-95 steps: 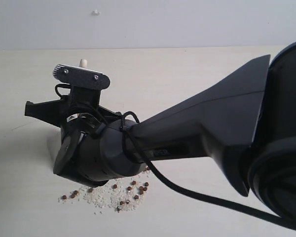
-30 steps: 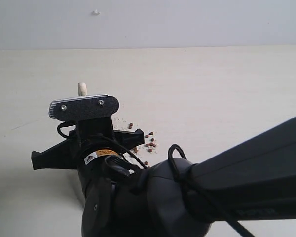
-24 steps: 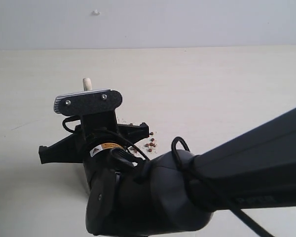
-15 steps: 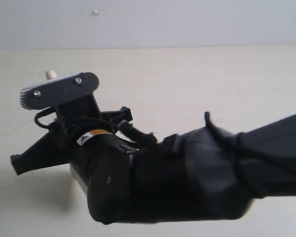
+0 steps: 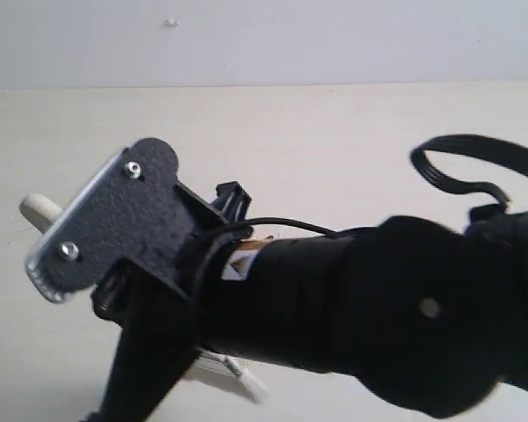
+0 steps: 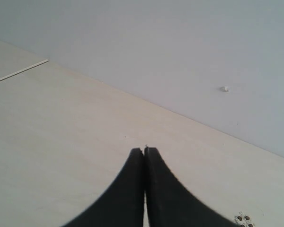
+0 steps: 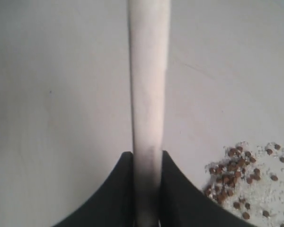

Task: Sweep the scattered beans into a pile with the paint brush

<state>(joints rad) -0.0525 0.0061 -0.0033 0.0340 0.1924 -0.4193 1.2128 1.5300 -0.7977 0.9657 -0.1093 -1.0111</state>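
Paint brush [image 7: 146, 71]: the pale wooden handle is clamped between the two dark fingers of the right gripper [image 7: 146, 153], jaws pressed to either side of it, and the handle runs straight out from the grip over the table [image 7: 61, 94]. Bristles are not in the right wrist view. Beans [image 7: 274, 177]: most are drawn together in a pile [image 7: 229, 177] on the table just beside the gripper, to one side of the handle and not touching it. A few lie loose at its edge, on a patch of white grains [image 7: 267, 194]. Exterior view: the right arm [image 5: 378, 316] is blurred and fills most of the frame, hiding the beans; the rounded end of the handle shows past the wrist, and part of the brush head below the gripper. Left gripper [image 6: 145, 152]: fingers closed tip to tip on nothing, over bare table near the wall [image 6: 156, 47].
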